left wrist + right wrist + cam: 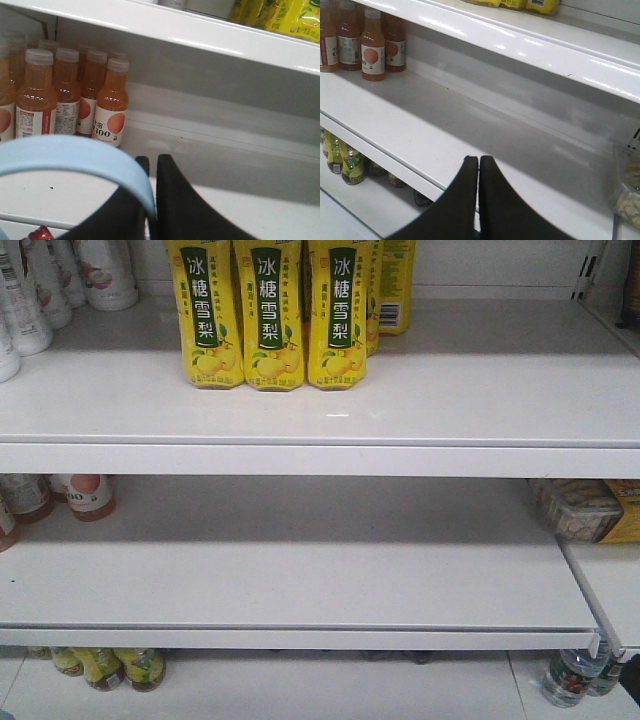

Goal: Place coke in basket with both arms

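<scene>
In the left wrist view the basket's light blue handle (75,152) arcs across the lower left and passes between the black fingers of my left gripper (152,160), which is shut on it. The rest of the basket is out of view. A small red shape (40,233) shows at the bottom edge under the handle; I cannot tell whether it is the coke. My right gripper (478,160) is shut with nothing in it, hanging over the front edge of the middle shelf (420,145). Only my right gripper shows in the front view, at the bottom right edge.
Orange juice bottles (65,95) stand at the back left of the middle shelf. Yellow pear-drink bottles (270,310) stand on the upper shelf (320,420). A clear snack box (580,510) sits at the right. Green-labelled bottles (345,162) stand on the bottom shelf.
</scene>
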Tool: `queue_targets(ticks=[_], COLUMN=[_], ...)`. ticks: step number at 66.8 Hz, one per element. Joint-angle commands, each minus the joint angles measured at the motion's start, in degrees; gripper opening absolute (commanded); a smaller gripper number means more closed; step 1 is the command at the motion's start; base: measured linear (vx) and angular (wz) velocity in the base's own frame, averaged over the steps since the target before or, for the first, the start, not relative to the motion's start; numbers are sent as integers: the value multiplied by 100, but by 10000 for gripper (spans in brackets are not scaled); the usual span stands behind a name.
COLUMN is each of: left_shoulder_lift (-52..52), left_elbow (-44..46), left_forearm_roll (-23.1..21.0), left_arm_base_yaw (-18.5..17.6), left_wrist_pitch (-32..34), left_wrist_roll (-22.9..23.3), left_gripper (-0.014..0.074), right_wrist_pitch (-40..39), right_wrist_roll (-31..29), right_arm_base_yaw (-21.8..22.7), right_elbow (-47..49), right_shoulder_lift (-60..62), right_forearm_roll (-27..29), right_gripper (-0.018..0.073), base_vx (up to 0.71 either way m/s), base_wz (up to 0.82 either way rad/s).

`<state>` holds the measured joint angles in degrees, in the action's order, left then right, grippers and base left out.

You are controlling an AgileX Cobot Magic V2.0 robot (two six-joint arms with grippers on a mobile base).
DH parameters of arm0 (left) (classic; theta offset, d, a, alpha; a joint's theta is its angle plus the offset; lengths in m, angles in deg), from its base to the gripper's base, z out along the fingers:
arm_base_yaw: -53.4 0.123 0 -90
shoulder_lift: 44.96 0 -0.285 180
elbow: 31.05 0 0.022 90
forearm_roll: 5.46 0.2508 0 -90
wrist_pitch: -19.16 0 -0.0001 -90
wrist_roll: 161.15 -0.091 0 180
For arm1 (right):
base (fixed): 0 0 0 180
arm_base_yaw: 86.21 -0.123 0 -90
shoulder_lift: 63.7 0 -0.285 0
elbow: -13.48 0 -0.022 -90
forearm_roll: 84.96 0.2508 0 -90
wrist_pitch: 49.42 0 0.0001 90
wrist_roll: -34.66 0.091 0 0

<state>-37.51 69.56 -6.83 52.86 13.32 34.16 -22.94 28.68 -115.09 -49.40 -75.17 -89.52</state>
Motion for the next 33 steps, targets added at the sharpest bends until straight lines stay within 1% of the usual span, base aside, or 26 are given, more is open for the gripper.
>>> queue_targets(ticks=[1, 33], left_shoulder_lift=[-127, -127], left_elbow=[168, 168], left_forearm_roll=[299, 299], left_arm_base_yaw=[24, 24], left_wrist_pitch=[1004, 998], left_wrist_roll=[-190, -190], left_gripper=[-6, -6], right_wrist_pitch=[-433, -433], right_wrist_roll=[-12, -12], right_arm_base_yaw=[10, 10], right_elbow=[154, 154], right_shoulder_lift=[-68, -68], right_forearm_roll=[-82, -82], right_gripper=[-5, -5], base_vx=[0, 0], base_wz=[0, 0])
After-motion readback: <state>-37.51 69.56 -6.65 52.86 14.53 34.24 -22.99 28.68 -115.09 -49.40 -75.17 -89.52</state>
